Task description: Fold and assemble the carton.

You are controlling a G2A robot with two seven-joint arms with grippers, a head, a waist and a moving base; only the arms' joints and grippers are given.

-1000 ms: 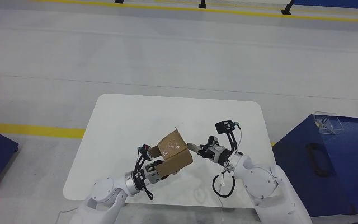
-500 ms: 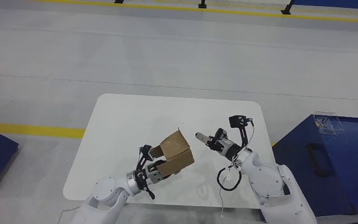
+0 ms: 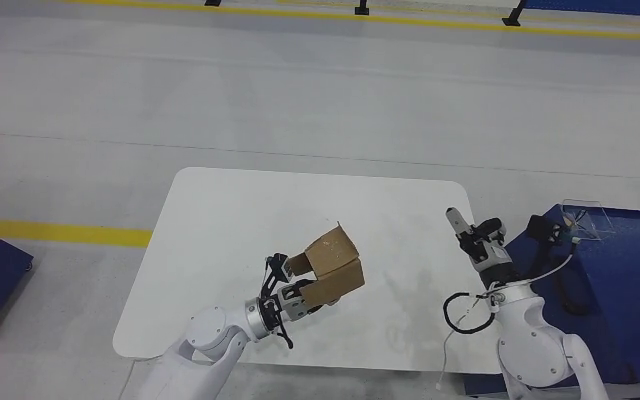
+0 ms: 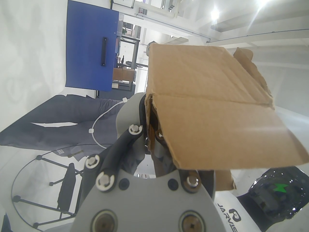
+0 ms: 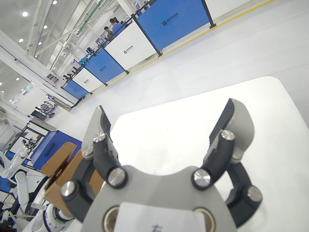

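Right claw (image 3: 457, 218) pulled back to table (image 3: 250, 200) edge, well apart from carton (image 3: 335, 265).

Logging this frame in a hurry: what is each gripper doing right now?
Left gripper: shut on the carton.
Right gripper: open, holding nothing.

Left fingers (image 4: 131, 143) mostly hidden behind the carton (image 4: 205, 85), their tips out of sight.
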